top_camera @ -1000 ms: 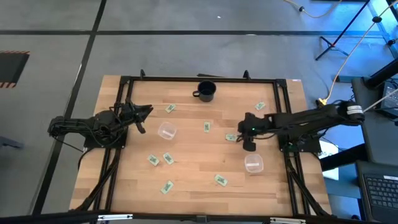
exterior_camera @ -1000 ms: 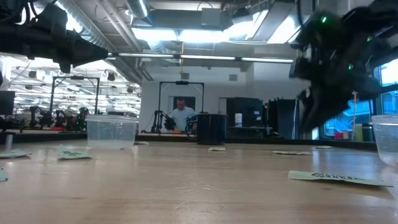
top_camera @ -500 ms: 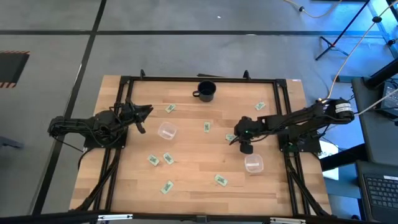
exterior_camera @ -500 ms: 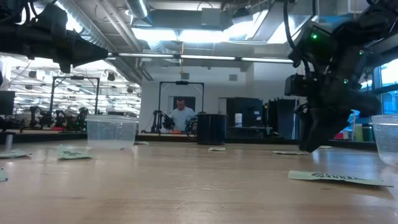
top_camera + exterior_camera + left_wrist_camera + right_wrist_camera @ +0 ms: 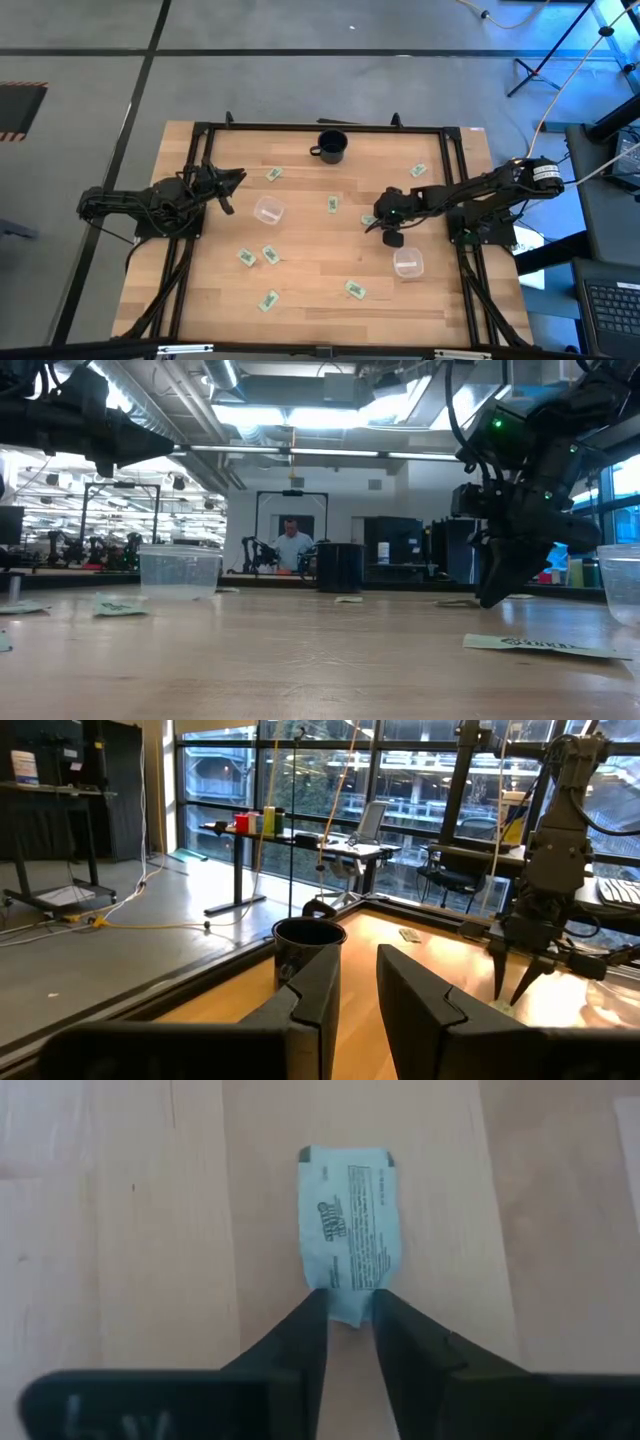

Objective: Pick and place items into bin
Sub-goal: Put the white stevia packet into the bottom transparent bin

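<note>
Several small green-and-white packets lie flat on the wooden table (image 5: 310, 275). One packet (image 5: 348, 1225) lies under my right gripper (image 5: 348, 1312), near the table's middle right (image 5: 371, 219). That gripper points down and is open by a narrow gap, its fingertips on either side of the packet's near end. The left wrist view shows it with its tips apart (image 5: 512, 988). In the low view its tips reach the tabletop (image 5: 492, 598). My left gripper (image 5: 234, 180) waits above the table's left side, open by a narrow gap (image 5: 358, 982). My right gripper comes from above, pointing down, with its fingers (image 5: 308, 1325) astride the packet's near short end (image 5: 350, 1302). The packet lies flat on the table. Whether the fingers touch it I cannot tell.
A clear plastic cup (image 5: 267, 210) stands left of the middle and another (image 5: 407, 263) just nearer than my right gripper. A black mug (image 5: 331, 146) stands near the far edge. Other packets lie at the far side (image 5: 273, 174) and near side (image 5: 355, 290). A person stands in the room beyond (image 5: 292, 545).
My right gripper has come down until its tips reach the tabletop at the packet. The packets and my left arm have kept still.
</note>
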Controlling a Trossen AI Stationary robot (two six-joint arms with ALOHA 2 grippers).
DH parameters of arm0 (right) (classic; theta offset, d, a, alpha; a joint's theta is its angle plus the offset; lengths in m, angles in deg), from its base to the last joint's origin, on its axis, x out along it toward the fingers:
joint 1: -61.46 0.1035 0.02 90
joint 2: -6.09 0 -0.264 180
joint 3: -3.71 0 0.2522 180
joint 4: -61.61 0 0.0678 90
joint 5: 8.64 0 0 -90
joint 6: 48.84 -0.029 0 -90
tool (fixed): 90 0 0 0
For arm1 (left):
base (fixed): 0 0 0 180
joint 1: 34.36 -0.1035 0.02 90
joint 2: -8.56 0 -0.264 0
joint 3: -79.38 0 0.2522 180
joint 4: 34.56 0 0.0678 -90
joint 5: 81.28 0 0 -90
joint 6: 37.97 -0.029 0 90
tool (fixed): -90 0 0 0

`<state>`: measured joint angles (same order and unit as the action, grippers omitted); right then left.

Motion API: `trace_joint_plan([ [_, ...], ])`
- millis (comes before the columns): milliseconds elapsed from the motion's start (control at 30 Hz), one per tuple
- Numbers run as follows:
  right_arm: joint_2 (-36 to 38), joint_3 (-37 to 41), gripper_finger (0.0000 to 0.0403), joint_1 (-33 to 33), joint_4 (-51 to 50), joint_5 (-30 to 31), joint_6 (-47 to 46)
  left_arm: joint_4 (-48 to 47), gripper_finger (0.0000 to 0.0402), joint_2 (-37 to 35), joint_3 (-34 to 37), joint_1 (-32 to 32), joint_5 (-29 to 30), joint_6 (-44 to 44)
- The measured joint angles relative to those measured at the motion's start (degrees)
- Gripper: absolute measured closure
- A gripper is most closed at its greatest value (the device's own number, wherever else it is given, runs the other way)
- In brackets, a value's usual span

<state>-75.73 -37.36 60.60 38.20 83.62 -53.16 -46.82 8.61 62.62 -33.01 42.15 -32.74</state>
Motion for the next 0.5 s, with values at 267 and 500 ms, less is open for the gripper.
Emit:
trace_joint_plan([
  [267,0.02,0.09,0.0355,0.0,-0.21,-0.07,0.04,0.0,0.0336,0.0,0.01,0.0,0.0,0.0],
  [500,2.8,0.45,0.0358,0.0,-0.8,-0.84,0.04,0.0,0.0336,-0.01,0.0,0.0,0.0,0.0],
])
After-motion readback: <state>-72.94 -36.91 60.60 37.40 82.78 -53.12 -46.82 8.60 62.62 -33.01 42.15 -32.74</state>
